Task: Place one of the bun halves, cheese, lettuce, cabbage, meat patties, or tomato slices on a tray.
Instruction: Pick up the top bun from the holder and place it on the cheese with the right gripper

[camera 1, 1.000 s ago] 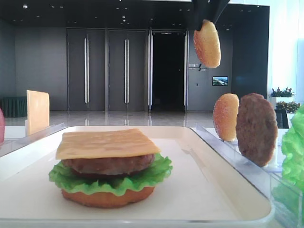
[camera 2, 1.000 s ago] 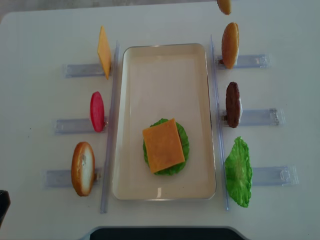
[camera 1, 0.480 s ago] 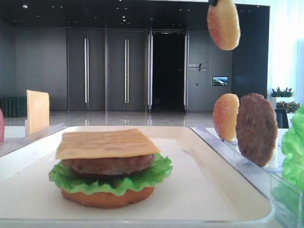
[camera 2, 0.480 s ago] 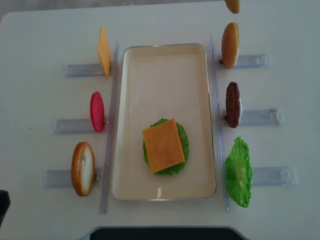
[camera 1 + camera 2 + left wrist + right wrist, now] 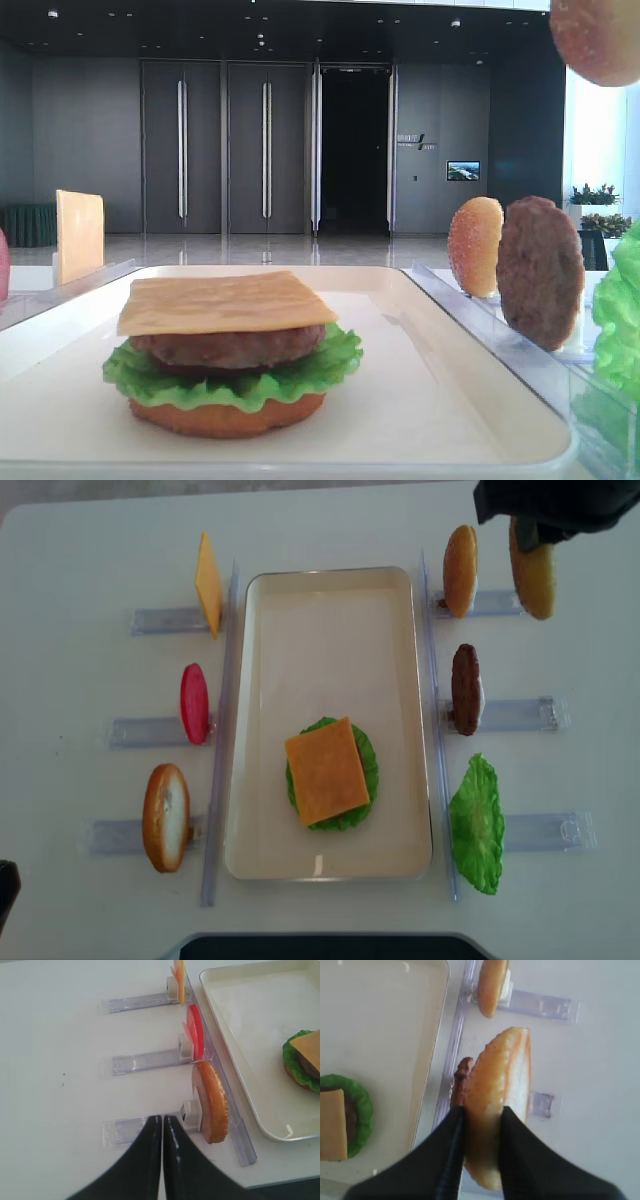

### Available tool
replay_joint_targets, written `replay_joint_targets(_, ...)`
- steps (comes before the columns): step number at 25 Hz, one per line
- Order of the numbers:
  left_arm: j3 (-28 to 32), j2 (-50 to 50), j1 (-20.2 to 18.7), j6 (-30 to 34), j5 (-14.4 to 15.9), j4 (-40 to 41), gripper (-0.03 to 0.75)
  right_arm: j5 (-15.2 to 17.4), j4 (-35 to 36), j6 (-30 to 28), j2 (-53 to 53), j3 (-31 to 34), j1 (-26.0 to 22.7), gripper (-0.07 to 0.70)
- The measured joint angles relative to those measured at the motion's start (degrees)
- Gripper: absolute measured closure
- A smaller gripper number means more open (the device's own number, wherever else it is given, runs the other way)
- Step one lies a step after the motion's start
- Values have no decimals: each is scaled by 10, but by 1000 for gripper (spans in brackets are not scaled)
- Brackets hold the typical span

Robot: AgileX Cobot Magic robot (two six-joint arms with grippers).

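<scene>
right jaws [image 5: 481, 1125] pinch a bun half [image 5: 497, 1105] on edge, in the air right of the tray [image 5: 330, 580]; left jaws [image 5: 161, 1130] are closed on nothing. the stack on the tray, topped with cheese [image 5: 326, 770], lacks its bun, so carrying over and setting down remain.

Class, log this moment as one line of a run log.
right hand: shut on bun top, right of tray | left hand: shut, empty | stack: cheese uppermost

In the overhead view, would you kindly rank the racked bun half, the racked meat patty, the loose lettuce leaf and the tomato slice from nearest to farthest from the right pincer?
The right pincer, at top right, is shut on a bun half.
1. Racked bun half, just to its left.
2. Racked meat patty, middle right rack.
3. Lettuce leaf, lower right.
4. Tomato slice, across the tray, left side.
</scene>
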Motion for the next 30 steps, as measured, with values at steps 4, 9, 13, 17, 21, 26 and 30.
replay_joint_targets(4, 0, 0, 0, 0, 0, 0, 716, 0, 1, 9, -69, 68, 0, 484)
replay_joint_targets(9, 0, 0, 0, 0, 0, 0, 716, 0, 35, 15, -145, 135, 0, 489)
replay_joint_targets(13, 0, 0, 0, 0, 0, 0, 716, 0, 70, 20, -197, 173, 0, 489)
replay_joint_targets(17, 0, 0, 0, 0, 0, 0, 716, 0, 89, 24, -245, 210, 0, 489)
replay_joint_targets(21, 0, 0, 0, 0, 0, 0, 716, 1, 106, 27, -279, 239, 0, 489)
replay_joint_targets(26, 0, 0, 0, 0, 0, 0, 716, 2, 112, 32, -286, 252, 0, 491)
replay_joint_targets(30, 0, 0, 0, 0, 0, 0, 716, 1, 151, 25, -286, 255, 0, 492)
